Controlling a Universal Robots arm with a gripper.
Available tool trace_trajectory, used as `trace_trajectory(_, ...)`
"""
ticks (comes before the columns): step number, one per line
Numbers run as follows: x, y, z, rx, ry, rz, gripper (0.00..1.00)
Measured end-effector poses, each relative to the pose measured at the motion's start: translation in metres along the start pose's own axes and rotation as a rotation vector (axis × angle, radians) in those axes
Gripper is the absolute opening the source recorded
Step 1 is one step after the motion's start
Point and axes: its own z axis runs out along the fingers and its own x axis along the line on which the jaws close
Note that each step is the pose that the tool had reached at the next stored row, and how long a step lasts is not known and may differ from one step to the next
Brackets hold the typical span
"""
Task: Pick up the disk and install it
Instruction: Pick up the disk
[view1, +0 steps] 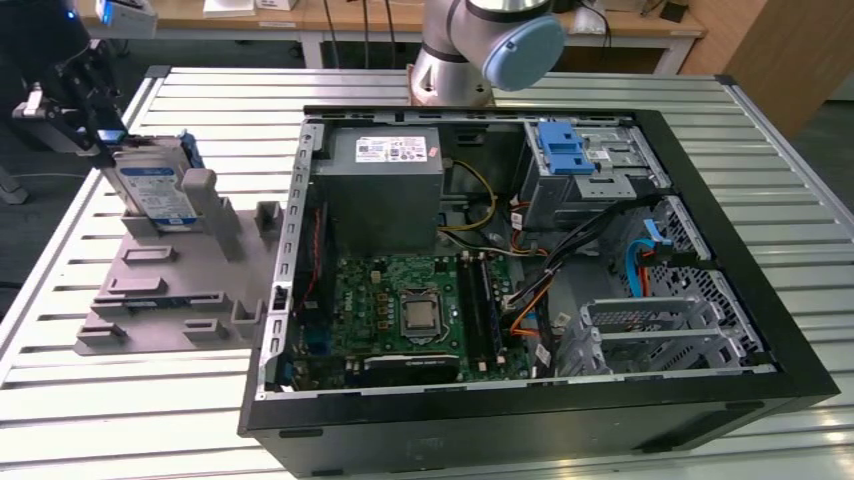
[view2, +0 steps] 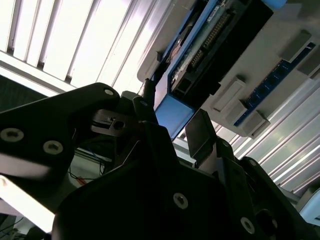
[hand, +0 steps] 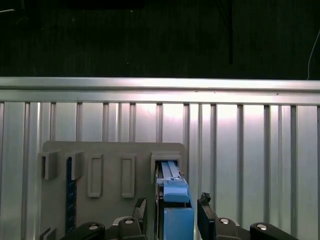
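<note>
Exterior view: flat silver hard disk w/ blue side rails (view1: 158, 190) stands upright in grey plastic holder block (view1: 167, 290) at the exterior view's left, right beside black PC case (view1: 747, 330); black gripper (view1: 110, 145) leans in over its top edge. Second wrist view: jaws released, straddling disk (view2: 175, 112). First wrist view: fingers (hand: 205, 210) flank blue rail; best centre disk btw pads, close evenly, wrist square to slot
</note>
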Motion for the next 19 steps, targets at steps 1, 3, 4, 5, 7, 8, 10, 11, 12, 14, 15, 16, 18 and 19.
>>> trace_trajectory(1,0.0000,0.0000,0.0011,0.0000,-0.0005,0.000,0.52)
trace_trajectory(3,0.0000,-0.0001,0.0035,0.0000,-0.0014,0.000,0.52)
trace_trajectory(4,0.0000,-0.0001,0.0049,0.0000,-0.0018,0.000,0.52)
trace_trajectory(5,0.0000,-0.0001,0.0064,0.0002,-0.0023,0.000,0.52)
trace_trajectory(7,0.0000,-0.0002,0.0087,0.0002,-0.0030,0.000,0.52)
trace_trajectory(8,0.0000,-0.0002,0.0094,0.0002,-0.0033,0.000,0.52)
trace_trajectory(10,0.0000,-0.0002,0.0103,-0.0001,-0.0034,0.000,0.52)
trace_trajectory(11,0.0000,-0.0002,0.0105,-0.0002,-0.0033,0.000,0.52)
trace_trajectory(12,0.0000,-0.0002,0.0107,-0.0001,-0.0034,0.000,0.52)
trace_trajectory(14,0.0000,-0.0002,0.0109,0.0001,-0.0034,0.000,0.52)
trace_trajectory(15,0.0000,-0.0002,0.0109,0.0000,-0.0034,0.000,0.52)
trace_trajectory(16,0.0000,-0.0002,0.0112,0.0002,-0.0035,0.000,0.52)
trace_trajectory(18,0.0000,-0.0002,0.0120,0.0004,-0.0036,0.000,0.52)
trace_trajectory(19,0.0001,-0.0002,0.0124,0.0003,-0.0036,0.000,0.52)
